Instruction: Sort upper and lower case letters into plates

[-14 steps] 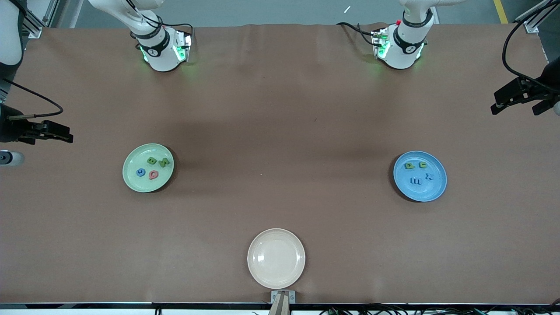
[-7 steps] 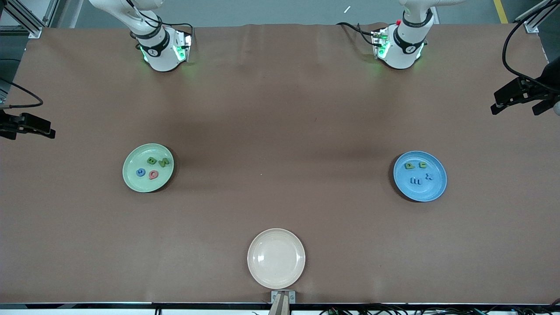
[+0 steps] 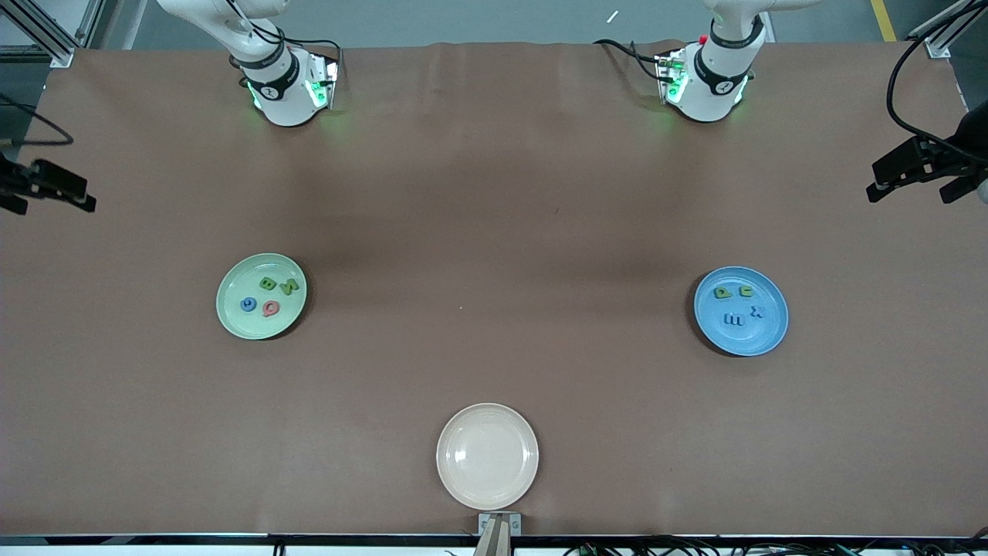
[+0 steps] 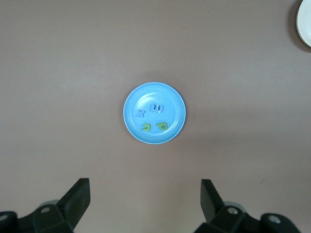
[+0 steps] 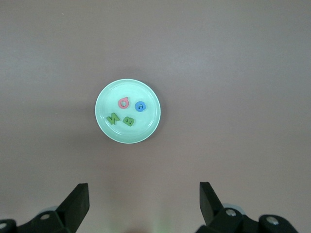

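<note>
Brown paper covers the table point(image 3: 494, 193), and almost nothing on it has changed; the one difference is at the right arm's end, where the right gripper point(image 3: 46, 189) has drawn farther out toward the table's edge and toward the bases' side than it was a second ago, while the left gripper point(image 3: 922, 174) hangs where it was at the left arm's end. The mint green plate point(image 3: 231, 316) lies toward the right arm's end with a green B point(image 3: 268, 283), a green N point(image 3: 289, 286), a blue letter point(image 3: 248, 304) and a pink letter point(image 3: 270, 308) in it, all unmoved. The blue plate point(image 3: 760, 336) lies toward the left arm's end holding two yellow-green letters point(image 3: 723, 292) and two blue ones point(image 3: 734, 318), also as before. The cream plate point(image 3: 487, 456) sits bare near the table's edge closest to the front camera, midway between the two ends. Wide bare paper separates all three plates, and the whole middle of the table is open. Both arms are pulled out to the table's ends and raised high, each wrist looking straight down on its own plate. In the wrist views the right gripper point(image 5: 143, 206) and the left gripper point(image 4: 146, 204) both have their fingers spread wide with nothing between them.
</note>
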{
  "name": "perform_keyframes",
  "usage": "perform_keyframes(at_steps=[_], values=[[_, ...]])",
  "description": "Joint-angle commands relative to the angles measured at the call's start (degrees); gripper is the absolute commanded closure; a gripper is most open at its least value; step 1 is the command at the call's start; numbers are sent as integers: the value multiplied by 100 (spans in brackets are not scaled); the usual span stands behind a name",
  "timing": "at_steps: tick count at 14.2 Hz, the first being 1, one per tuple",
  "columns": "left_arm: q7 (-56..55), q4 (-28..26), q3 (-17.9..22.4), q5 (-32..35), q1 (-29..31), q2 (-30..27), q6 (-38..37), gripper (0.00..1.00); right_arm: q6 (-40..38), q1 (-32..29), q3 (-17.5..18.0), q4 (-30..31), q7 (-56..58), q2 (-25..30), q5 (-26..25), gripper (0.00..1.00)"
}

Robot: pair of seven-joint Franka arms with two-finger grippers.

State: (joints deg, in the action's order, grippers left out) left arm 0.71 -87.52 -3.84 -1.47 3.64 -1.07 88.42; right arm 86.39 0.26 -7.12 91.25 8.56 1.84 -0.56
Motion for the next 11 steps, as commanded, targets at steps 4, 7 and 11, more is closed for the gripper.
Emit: perform_keyframes(at_steps=[4, 7, 11], values=[[8, 95, -2, -46, -4, 1, -70, 0, -149, -44, 71, 376, 58, 537, 48, 0], [8, 95, -20, -46, -4, -8, -70, 0, -140, -18, 79, 367, 50, 519, 48, 0], [-9, 95, -11, -46, -4, -16, -70, 0, -140, 35, 88, 376, 49, 511, 65, 0]])
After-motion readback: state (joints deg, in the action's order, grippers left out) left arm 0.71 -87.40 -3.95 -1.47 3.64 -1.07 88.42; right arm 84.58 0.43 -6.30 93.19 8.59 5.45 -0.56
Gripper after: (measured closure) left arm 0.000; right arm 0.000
